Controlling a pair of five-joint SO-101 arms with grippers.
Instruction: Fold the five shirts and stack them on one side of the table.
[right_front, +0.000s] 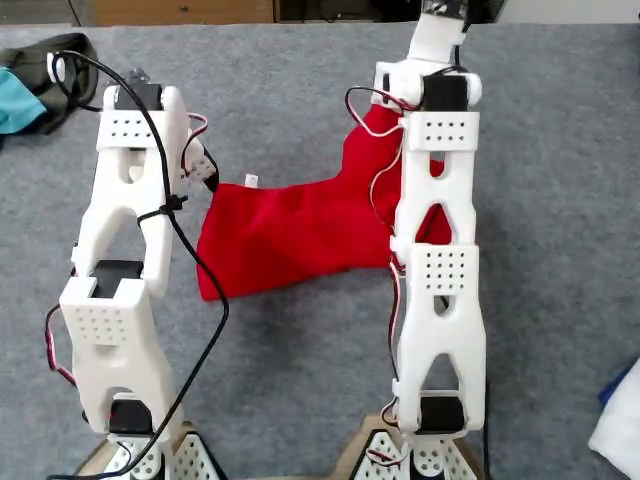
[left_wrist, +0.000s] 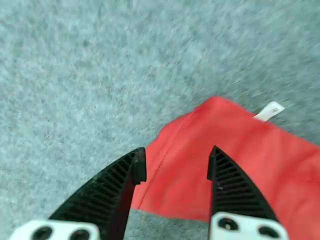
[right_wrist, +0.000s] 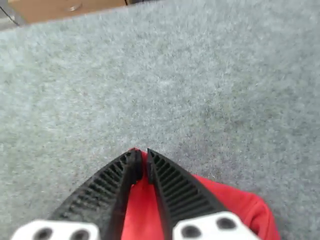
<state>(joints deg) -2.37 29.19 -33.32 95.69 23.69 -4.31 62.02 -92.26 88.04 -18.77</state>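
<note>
Centre of table (right_front: 560, 200), between arms: red shirt (right_front: 290, 235), rumpled. Judged light, limp, grippy; will sag and drag, so pinch corners or hem.
Left hand (left_wrist: 177, 150) half open, empty, over corner near white tag (left_wrist: 268, 111).
Farther: right hand (right_wrist: 141, 152) closed, pinching red shirt's edge.

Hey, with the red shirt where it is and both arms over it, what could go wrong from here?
The right tool pinches just an edge of the shirt at its tips, so the cloth may slip out when pulled. The left tool hangs open over the corner by the tag and could grab too little. The black cable beside the shirt might snag it.
</note>
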